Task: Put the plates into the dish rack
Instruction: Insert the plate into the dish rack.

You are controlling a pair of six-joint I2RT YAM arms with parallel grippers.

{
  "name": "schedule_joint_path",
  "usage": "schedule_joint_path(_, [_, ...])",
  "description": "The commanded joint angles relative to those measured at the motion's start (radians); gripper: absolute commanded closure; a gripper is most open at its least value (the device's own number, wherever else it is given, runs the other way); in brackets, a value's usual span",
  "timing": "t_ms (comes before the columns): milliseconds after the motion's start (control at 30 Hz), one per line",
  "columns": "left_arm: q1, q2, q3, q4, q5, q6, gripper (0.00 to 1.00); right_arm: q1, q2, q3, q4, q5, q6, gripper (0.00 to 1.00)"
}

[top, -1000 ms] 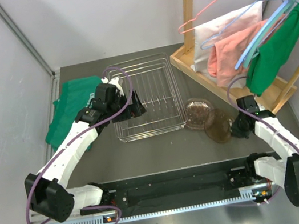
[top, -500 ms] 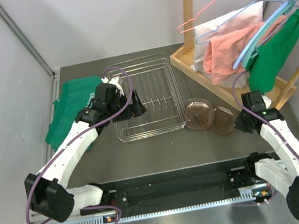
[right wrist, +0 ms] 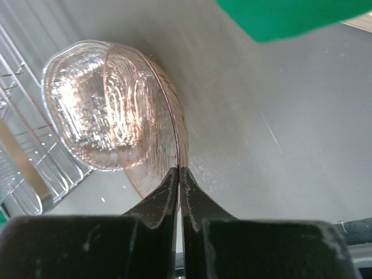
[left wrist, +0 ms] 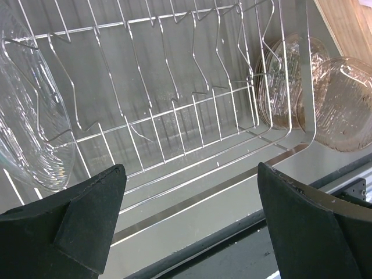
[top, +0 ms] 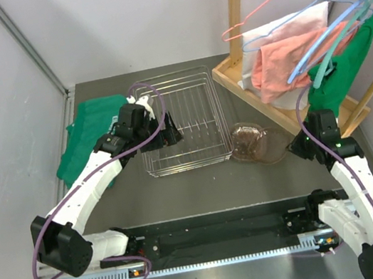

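The silver wire dish rack (top: 185, 89) stands at the table's middle. One clear plate (left wrist: 29, 116) stands upright in the rack's left end. My left gripper (top: 169, 137) hovers over the rack's front left, open and empty, and it also shows in the left wrist view (left wrist: 192, 174). My right gripper (top: 295, 149) is shut on the rim of a brown-tinted plate (right wrist: 165, 110), which is tilted up on edge just right of the rack (top: 274, 147). A second brown plate (top: 246, 140) lies flat beside it, by the rack's right front corner (right wrist: 87, 110).
A wooden clothes stand (top: 237, 15) with hangers and hung clothes fills the right back. A green garment (top: 344, 68) hangs just above my right wrist. A green cloth (top: 89, 138) lies left of the rack. Grey walls close in on the left and at the back.
My right gripper has risen, lifting the brown plate's rim and tipping the plate up on edge. The hung clothes have swayed. The left arm has not moved.
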Motion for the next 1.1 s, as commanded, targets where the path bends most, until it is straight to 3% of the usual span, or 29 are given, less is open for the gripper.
schedule_joint_path(0, [0.005, -0.015, 0.023, 0.06, 0.022, -0.006, 0.01, -0.009, -0.019, 0.041, 0.068, -0.028, -0.013, 1.0])
schedule_joint_path(367, [0.005, -0.015, 0.032, 0.06, 0.027, -0.013, 0.01, 0.002, 0.177, -0.034, 0.304, -0.084, -0.027, 1.0])
schedule_joint_path(633, [0.003, -0.018, 0.029, 0.057, 0.022, -0.018, 0.01, 0.057, 0.289, -0.01, 0.372, -0.065, -0.045, 1.0])
schedule_joint_path(1067, [0.005, -0.008, 0.026, 0.055, 0.019, -0.018, 0.01, 0.091, 0.395, 0.007, 0.439, -0.059, -0.073, 0.8])
